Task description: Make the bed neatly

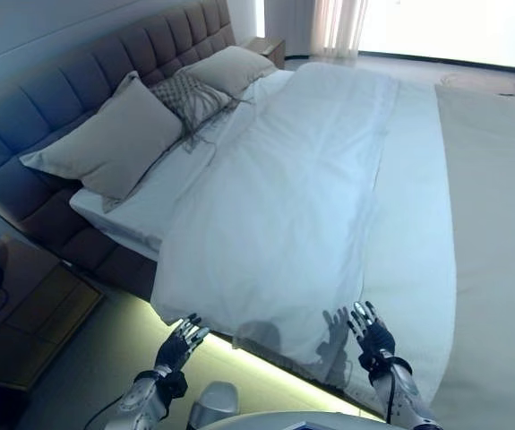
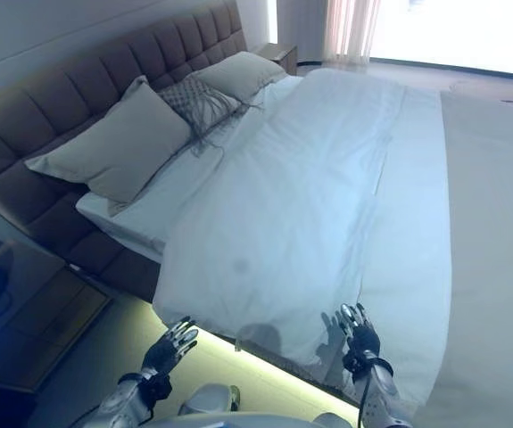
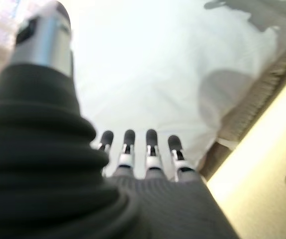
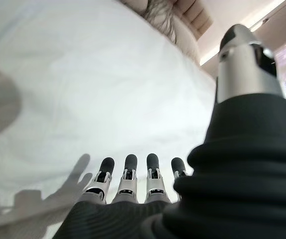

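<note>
Duvet (image 1: 302,197) white, spread over most of the bed (image 1: 499,269), near edge hanging over the side just ahead of both hands. Mostly flat; slight creases down the middle, top edge a bit askew near the pillows (image 1: 114,143). Beige runner strip along the foot side, not covered.

Left hand (image 1: 178,345) hovering off the bed side, over the floor, near the duvet's lower corner; fingers straight, holding nothing. Right hand (image 1: 372,333) over the hanging edge, fingers straight too, empty; contact with the cloth unclear.

Handling, judged: soft, limp, light for its area but bulky; no stiffness, so pushing just bunches it. Slides easily over the sheet, drags folds along. Not fragile.

Where to grab: near hanging edge, one pinch per hand, well apart, left close to the corner. Pull outward and down evenly to tension out creases. Risk: uneven pull skews the top edge further.
</note>
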You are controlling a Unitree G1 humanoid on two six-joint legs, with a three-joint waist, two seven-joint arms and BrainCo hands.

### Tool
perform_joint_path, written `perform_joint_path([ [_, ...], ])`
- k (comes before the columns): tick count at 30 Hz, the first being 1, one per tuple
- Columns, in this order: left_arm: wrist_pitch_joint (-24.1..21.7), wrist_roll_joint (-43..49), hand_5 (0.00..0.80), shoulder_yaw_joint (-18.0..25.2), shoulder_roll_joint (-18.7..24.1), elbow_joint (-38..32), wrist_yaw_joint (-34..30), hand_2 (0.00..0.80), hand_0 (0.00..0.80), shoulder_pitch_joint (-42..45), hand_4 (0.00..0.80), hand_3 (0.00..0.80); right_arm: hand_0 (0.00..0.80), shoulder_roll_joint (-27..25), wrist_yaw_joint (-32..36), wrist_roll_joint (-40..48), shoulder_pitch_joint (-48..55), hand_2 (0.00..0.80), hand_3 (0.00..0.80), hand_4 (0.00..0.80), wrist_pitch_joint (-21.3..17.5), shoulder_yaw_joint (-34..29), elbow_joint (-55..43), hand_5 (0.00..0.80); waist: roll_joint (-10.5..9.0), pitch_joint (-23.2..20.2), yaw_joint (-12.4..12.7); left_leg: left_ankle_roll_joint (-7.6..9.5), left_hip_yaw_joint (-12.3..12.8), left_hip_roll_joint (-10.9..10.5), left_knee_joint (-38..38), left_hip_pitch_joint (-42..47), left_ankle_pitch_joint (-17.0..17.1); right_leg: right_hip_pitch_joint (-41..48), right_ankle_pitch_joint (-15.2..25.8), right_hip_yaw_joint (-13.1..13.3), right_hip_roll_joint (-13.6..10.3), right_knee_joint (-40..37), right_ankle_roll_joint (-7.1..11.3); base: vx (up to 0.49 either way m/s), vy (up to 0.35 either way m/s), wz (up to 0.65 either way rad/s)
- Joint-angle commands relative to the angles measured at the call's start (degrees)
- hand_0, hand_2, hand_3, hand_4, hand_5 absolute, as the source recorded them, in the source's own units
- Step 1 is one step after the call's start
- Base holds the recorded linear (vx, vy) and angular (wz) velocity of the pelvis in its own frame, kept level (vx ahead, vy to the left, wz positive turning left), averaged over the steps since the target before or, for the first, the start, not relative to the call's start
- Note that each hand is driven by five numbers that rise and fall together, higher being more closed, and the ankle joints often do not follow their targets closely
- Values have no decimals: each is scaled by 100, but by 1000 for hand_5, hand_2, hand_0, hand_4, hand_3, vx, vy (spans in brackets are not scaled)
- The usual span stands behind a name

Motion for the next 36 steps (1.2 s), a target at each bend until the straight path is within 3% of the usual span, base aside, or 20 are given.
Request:
perform_joint_path([
  [1,-271,-284,0,53,-21,-635,60,0,0,-529,0,0,0,-152,203,252,-474,0,0,0,-67,57,-316,0,215,242,-134,-434,-267,797,-1350,545,1198,-98,649,196,201,-121,81,17,490,-5],
  [3,-218,-273,0,27,-39,-669,82,0,0,-591,0,0,0,-107,172,126,-500,0,0,0,-20,117,-390,0,279,275,-219,-580,-314,1027,-1580,730,1304,-366,561,445,-91,359,211,69,551,5],
  [4,-211,-248,0,26,-44,-670,66,0,0,-595,0,0,0,-98,164,104,-498,0,0,0,-7,127,-418,0,274,291,-227,-597,-289,1030,-1628,779,1313,-418,534,506,-154,459,246,128,646,3],
  [6,-159,-244,0,-17,-48,-672,11,0,0,-694,0,0,0,-31,96,-30,-497,0,0,0,-8,170,-550,0,309,373,-249,-631,-397,895,-1547,788,1049,-563,594,801,-552,730,501,145,658,18],
  [7,-126,-227,0,-15,-8,-695,-11,0,0,-727,0,0,0,4,90,-27,-494,0,0,0,22,178,-629,0,267,429,-274,-570,-334,704,-1394,789,560,-571,712,926,-843,765,640,140,534,20],
  [10,-138,-207,0,-133,184,-861,-2,0,0,-704,0,0,0,103,17,115,-390,0,0,0,44,173,-915,0,125,537,-256,-345,-364,160,-659,533,-165,-357,1293,1041,-1343,439,736,163,526,4],
  [11,-165,-232,0,-169,263,-961,41,0,0,-651,0,0,0,137,35,179,-367,0,0,0,45,181,-943,0,78,579,-220,-257,-447,-30,-326,359,-387,-296,1637,1093,-1430,279,754,142,373,13],
  [13,-268,-287,0,-170,359,-1023,97,0,0,-548,0,0,0,199,162,207,-410,0,0,0,94,219,-920,0,52,646,-138,-132,-532,-218,85,141,-682,-329,2236,1201,-1567,55,803,123,365,10],
  [16,-403,-169,0,-36,436,-930,59,0,0,-393,0,0,0,252,439,188,-467,0,0,0,119,242,-841,0,-9,684,27,27,-516,-471,215,89,-985,-508,2988,1251,-1683,-484,852,91,359,-32],
  [17,-444,-68,0,27,461,-894,72,0,0,-364,0,0,0,272,579,261,-491,0,0,0,171,179,-797,0,-28,683,49,87,-439,-548,196,72,-1022,-612,3162,1267,-1655,-531,852,30,359,-54],
  [18,-440,-60,0,81,495,-886,124,0,0,-347,0,0,0,278,676,349,-519,0,0,0,253,104,-749,0,-4,684,45,179,-361,-614,170,65,-1045,-810,3199,1454,-1503,-331,846,5,362,-51],
  [19,-430,-73,0,100,523,-869,152,0,0,-329,0,0,0,278,635,438,-511,0,0,0,296,69,-734,0,9,651,32,262,-328,-684,160,-4,-1001,-895,3037,1592,-1354,-137,781,-21,378,-53],
  [20,-482,-36,0,139,513,-812,167,0,0,-284,0,0,0,290,628,473,-474,0,0,0,325,47,-742,0,19,591,30,365,-285,-784,129,-117,-880,-853,2766,1558,-1150,142,700,-44,322,-34],
  [24,-645,-72,0,282,527,-858,175,0,0,-135,0,0,0,351,802,206,-332,0,0,0,150,216,-772,0,11,451,146,539,-157,-929,-443,-28,-443,-636,2406,930,-744,450,588,-15,195,-29],
  [27,-720,-114,0,234,484,-681,150,0,0,-193,0,0,0,386,752,285,-246,0,0,0,14,322,-785,0,-14,321,99,562,-172,-1037,-899,134,-160,-183,1913,471,-20,-57,419,54,-37,-10],
  [30,-689,-206,0,207,430,-672,139,0,0,-382,0,0,0,370,795,265,-163,0,0,0,58,352,-815,0,-68,235,-8,451,-29,-1033,-1115,231,-3,138,1378,109,577,-1037,259,60,-142,-13],
  [32,-574,-166,0,191,314,-686,247,0,0,-458,0,0,0,361,765,272,-46,0,0,0,105,305,-763,0,-104,159,-104,416,22,-1037,-1090,208,7,255,1358,229,666,-1432,264,78,-189,-7],
  [36,-496,60,0,242,193,-781,235,0,0,-349,0,0,0,310,802,395,98,0,0,0,85,365,-853,0,-125,144,-72,317,160,-964,-780,216,-128,518,1191,-29,706,-1454,154,84,-180,23],
])
